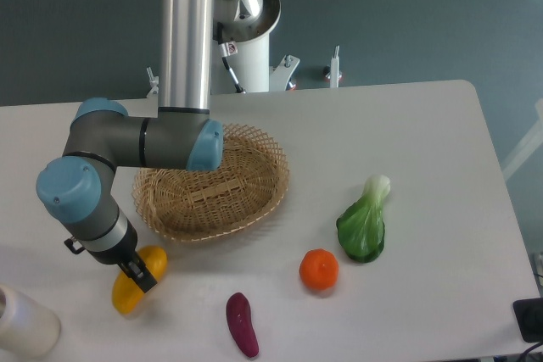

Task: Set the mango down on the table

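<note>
Camera view, claw [141,275] gripping mango [134,284] — near table [424,167] front-left edge

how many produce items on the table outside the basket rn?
4. mango front left in the tool, eggplant front centre, orange right of it, bok choy further right. The arm hides part of the basket, so something may be unseen.

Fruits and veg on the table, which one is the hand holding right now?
The mango, the yellow one left of the purple eggplant. The hand is closed on it; the orange and green bok choy lie untouched.
</note>
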Action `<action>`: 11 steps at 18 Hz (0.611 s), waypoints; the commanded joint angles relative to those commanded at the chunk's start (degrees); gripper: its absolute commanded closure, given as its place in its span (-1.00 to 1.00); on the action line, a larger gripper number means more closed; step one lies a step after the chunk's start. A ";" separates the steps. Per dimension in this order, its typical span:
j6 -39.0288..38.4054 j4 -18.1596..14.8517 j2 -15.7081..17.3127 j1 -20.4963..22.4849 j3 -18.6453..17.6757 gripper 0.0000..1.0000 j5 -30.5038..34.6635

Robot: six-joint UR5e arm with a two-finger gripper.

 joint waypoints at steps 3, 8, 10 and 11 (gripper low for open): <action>0.00 0.80 1.75 0.87 -0.09 -1.00 0.00; 0.88 0.45 5.09 7.37 -0.18 -1.00 -0.18; 1.05 0.01 6.41 10.62 -0.44 -1.00 -0.35; 1.49 -0.69 6.94 12.29 -0.44 -1.00 -0.96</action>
